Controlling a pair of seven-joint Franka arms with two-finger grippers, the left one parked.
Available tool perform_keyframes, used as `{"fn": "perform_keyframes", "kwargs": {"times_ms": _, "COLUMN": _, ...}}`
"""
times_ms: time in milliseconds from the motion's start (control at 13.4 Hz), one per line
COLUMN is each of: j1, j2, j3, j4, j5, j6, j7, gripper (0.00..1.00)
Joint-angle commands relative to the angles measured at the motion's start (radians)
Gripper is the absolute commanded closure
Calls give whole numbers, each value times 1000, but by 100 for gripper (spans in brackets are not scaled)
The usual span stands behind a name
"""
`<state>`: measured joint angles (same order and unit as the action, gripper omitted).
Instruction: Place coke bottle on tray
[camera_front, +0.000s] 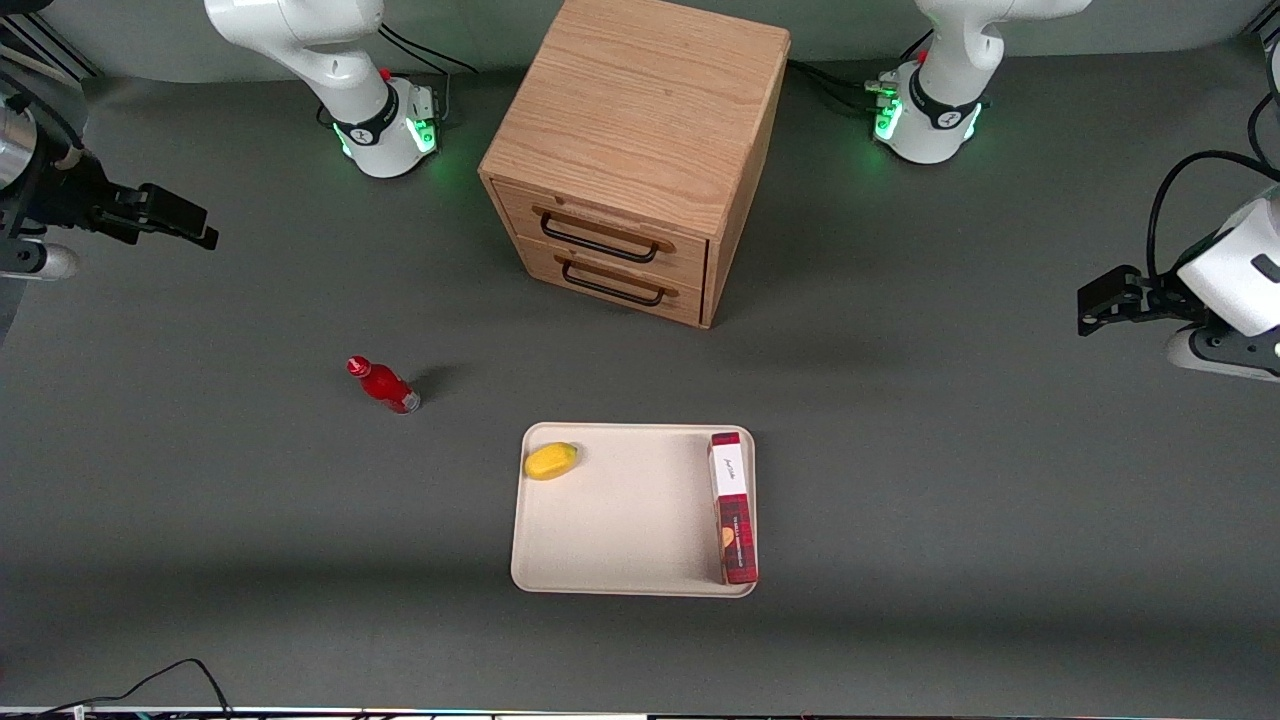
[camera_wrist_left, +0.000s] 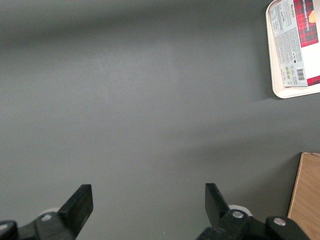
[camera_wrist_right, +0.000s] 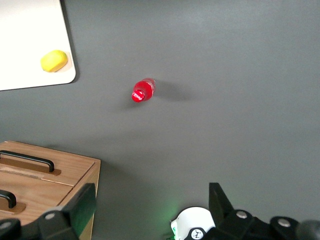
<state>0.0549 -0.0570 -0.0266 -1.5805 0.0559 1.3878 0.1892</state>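
Bottle first: the coke bottle (camera_front: 383, 385) stands alone on the grey table (camera_front: 200, 520), well apart from the tray (camera_front: 620, 530) and off toward the working arm's end. The gripper (camera_front: 185, 228) hangs high near that same end of the table, empty, and in the wrist view its fingers (camera_wrist_right: 80, 207) are spread wide with nothing between them. On the tray sit a yellow fruit (camera_front: 551, 461) in one corner and a long plaid box (camera_front: 733, 507) along the edge toward the parked arm, with the middle bare. The wooden cabinet (camera_front: 635, 150) sits farther from the front camera than both.

The step in hand looks like the reach. Best played by coming down straight over the cap, closing on the red body rather than the narrow neck, since a small upright bottle tips easily. Then carry it to the bare middle, clear of fruit and box.
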Motion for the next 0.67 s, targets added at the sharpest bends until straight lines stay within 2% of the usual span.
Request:
{"fn": "perform_keyframes", "kwargs": {"times_ms": 0, "j1": 8, "j2": 13, "j3": -3, "j4": 43, "j5": 2, "j6": -38, "j7": 19, "gripper": 0}}
{"fn": "perform_keyframes", "kwargs": {"times_ms": 373, "j1": 14, "j2": 20, "j3": 19, "j4": 14, "j5": 7, "j6": -44, "j7": 21, "gripper": 0}}
{"fn": "perform_keyframes", "kwargs": {"times_ms": 522, "j1": 14, "j2": 46, "j3": 48, "j4": -53, "j5": 5, "j6": 17, "j7": 41, "gripper": 0}}
{"fn": "perform_keyframes", "kwargs": {"times_ms": 597, "j1": 14, "j2": 48, "j3": 65, "j4": -120, "j5": 2, "j6": 93, "j7": 68, "gripper": 0}}
